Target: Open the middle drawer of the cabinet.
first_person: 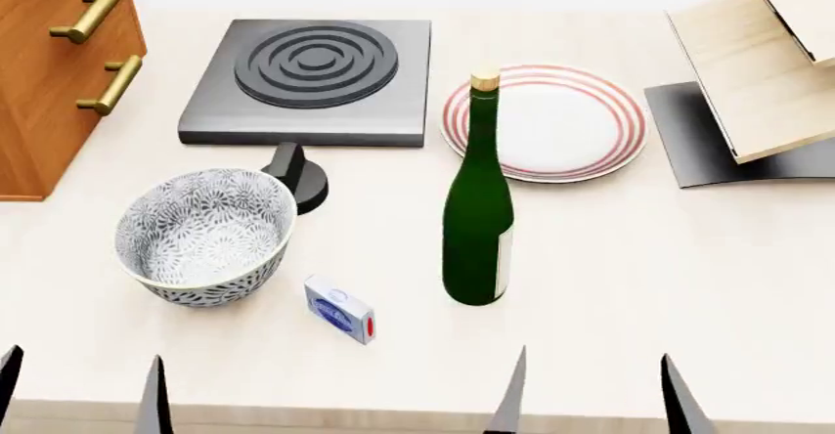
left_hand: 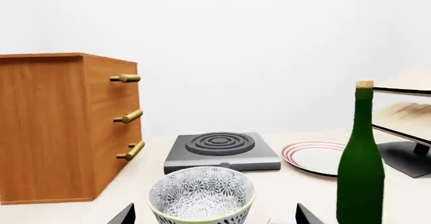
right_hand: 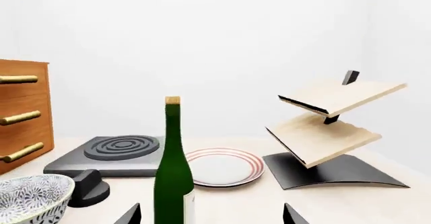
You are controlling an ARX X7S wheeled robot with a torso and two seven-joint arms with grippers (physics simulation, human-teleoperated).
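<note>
The cabinet (left_hand: 67,128) is standing on the counter (first_person: 627,287) at the far left, and its middle drawer (left_hand: 126,117) is sitting flush with the drawers above and below it, its brass handle (left_hand: 128,116) sticking out. Both the left gripper (first_person: 81,395) and the right gripper (first_person: 590,395) are hanging at the near edge with jaws spread wide and holding nothing. The left gripper is facing a bowl (first_person: 203,235), and the right one a bottle (first_person: 478,219).

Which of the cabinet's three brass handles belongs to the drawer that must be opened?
The middle handle on the cabinet, between the top handle and the bottom handle.
</note>
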